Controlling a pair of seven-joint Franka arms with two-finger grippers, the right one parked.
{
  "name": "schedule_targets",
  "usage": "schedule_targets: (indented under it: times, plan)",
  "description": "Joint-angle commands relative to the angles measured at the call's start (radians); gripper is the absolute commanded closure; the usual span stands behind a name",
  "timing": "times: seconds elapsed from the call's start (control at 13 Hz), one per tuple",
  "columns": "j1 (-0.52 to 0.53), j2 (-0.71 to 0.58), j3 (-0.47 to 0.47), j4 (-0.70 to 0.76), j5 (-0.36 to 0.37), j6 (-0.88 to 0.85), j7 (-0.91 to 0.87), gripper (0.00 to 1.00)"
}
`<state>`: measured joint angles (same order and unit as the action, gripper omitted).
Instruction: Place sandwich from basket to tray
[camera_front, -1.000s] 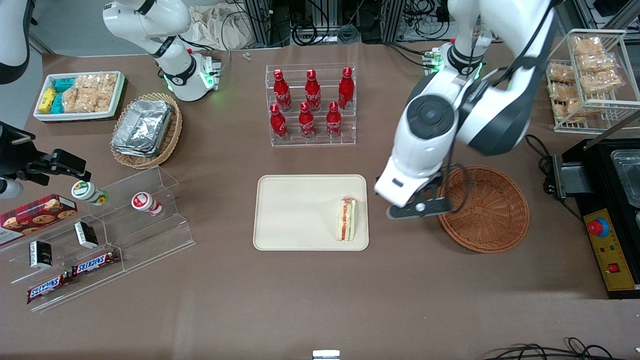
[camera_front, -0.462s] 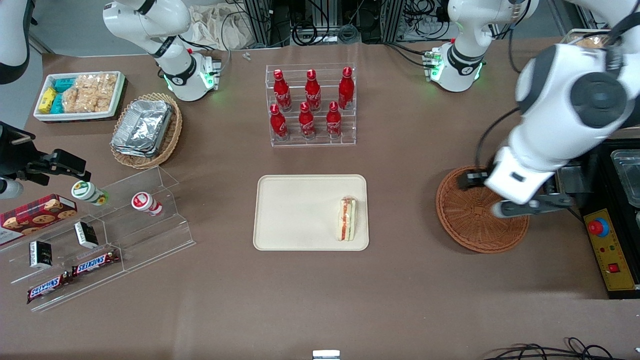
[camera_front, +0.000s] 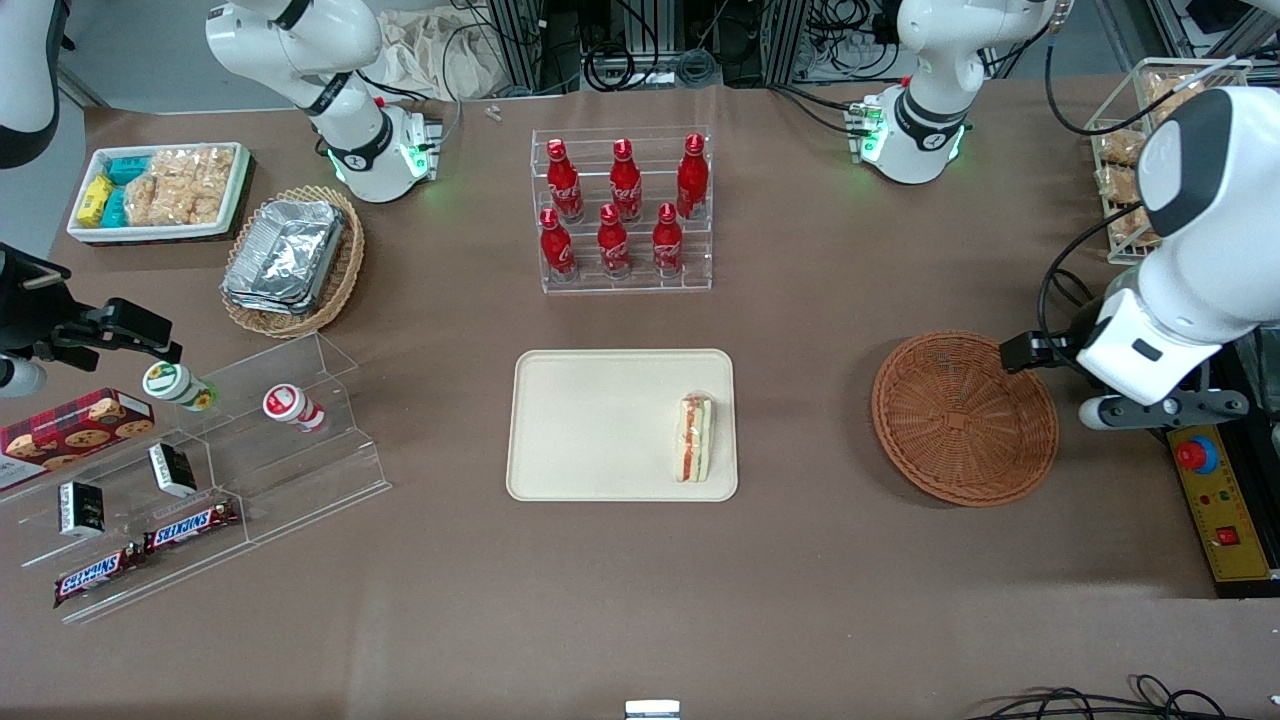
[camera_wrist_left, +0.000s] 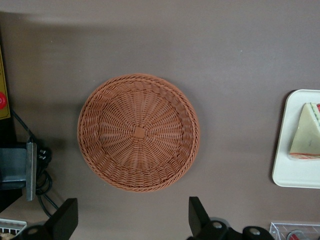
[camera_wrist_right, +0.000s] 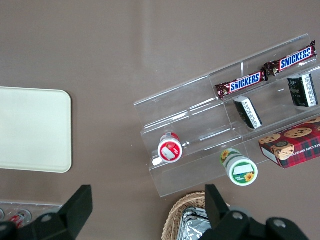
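The sandwich (camera_front: 695, 438) lies on the cream tray (camera_front: 590, 420), close to the tray's edge that faces the basket, with its red and green filling layers turned up toward the front camera. In the left wrist view the same wedge (camera_wrist_left: 306, 132) shows at the rim of the tray (camera_wrist_left: 292, 175). The round wicker basket (camera_front: 964, 417) stands on the brown desk (camera_front: 800, 580), well apart from the tray and toward the working arm's end; nothing lies inside it, and its woven bottom (camera_wrist_left: 138, 132) is fully visible from the wrist camera. The left claw (camera_front: 1160, 408) hangs above the desk just beside the basket, still more toward the working arm's end, over the edge of a black control box with a red button (camera_front: 1196, 453). Its two dark fingers (camera_wrist_left: 64, 220) stand wide apart in the wrist view — the claw is open and it holds nothing. Farther from the front camera than the tray there is a clear rack with red bottles (camera_front: 620, 208). Toward the parked arm's end a tan oval basket with foil containers (camera_front: 290, 258) sits on the desk, and a clear stepped stand carries Snickers bars (camera_front: 190, 525).
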<state>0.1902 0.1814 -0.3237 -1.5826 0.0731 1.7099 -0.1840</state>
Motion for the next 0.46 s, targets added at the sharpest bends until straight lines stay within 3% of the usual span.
schedule_targets:
  times: [0.0,0.38]
  plan:
    - [0.034,-0.007,-0.009,0.001,-0.019,0.008,0.026,0.00]
    - [0.034,0.047,-0.009,0.073,-0.015,0.004,0.058,0.00]
